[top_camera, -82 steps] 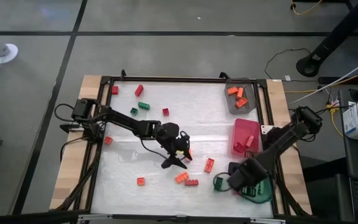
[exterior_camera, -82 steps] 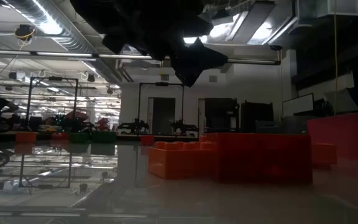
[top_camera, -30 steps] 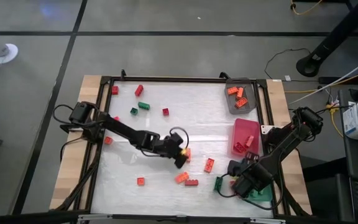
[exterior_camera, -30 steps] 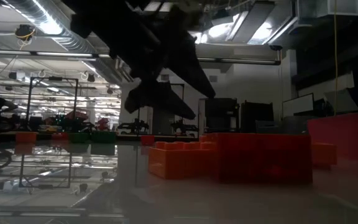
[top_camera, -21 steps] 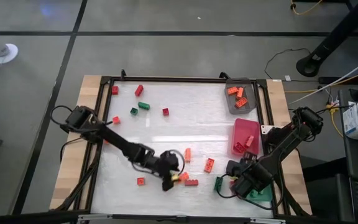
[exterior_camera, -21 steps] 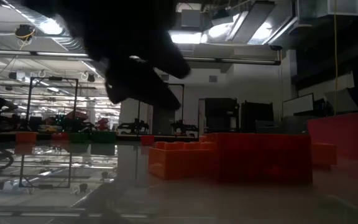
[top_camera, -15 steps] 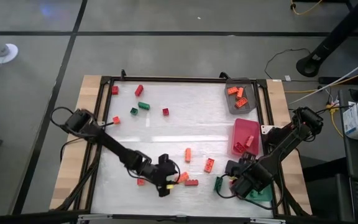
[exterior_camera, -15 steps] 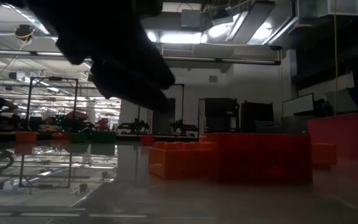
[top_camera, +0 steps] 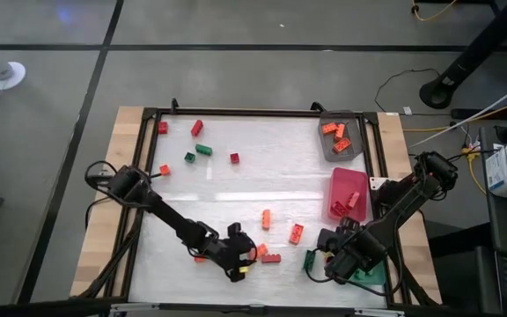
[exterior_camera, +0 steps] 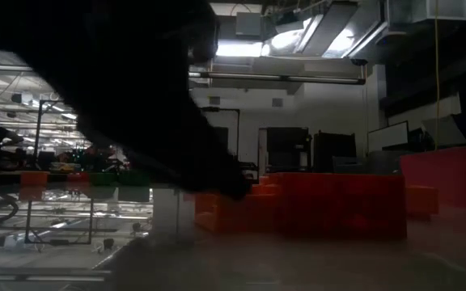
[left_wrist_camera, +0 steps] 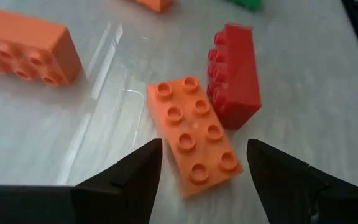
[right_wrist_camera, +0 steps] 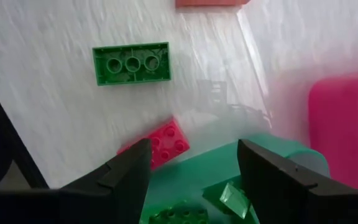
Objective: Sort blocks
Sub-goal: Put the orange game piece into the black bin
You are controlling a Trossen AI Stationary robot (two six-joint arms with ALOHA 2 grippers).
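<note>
Two dark fingers of the left gripper [left_wrist_camera: 199, 163] stand apart, straddling an orange eight-stud block [left_wrist_camera: 194, 138] touching a red block [left_wrist_camera: 235, 74] on the white table [top_camera: 236, 189], while the right gripper [right_wrist_camera: 191, 163], jaws apart, hovers over the teal tray [right_wrist_camera: 194, 180] holding green blocks [right_wrist_camera: 176, 215]; no writing legible.

Low view: upper left to centre crossed by a dark arm silhouette [exterior_camera: 128, 105]; orange block [exterior_camera: 217, 212] partly covered by it. Left wrist view: orange block [left_wrist_camera: 27, 46] cut by frame edge; green piece [left_wrist_camera: 244, 4] only a sliver. Right wrist view: pink tray [right_wrist_camera: 347, 118] and teal tray [right_wrist_camera: 229, 186] cropped.
</note>
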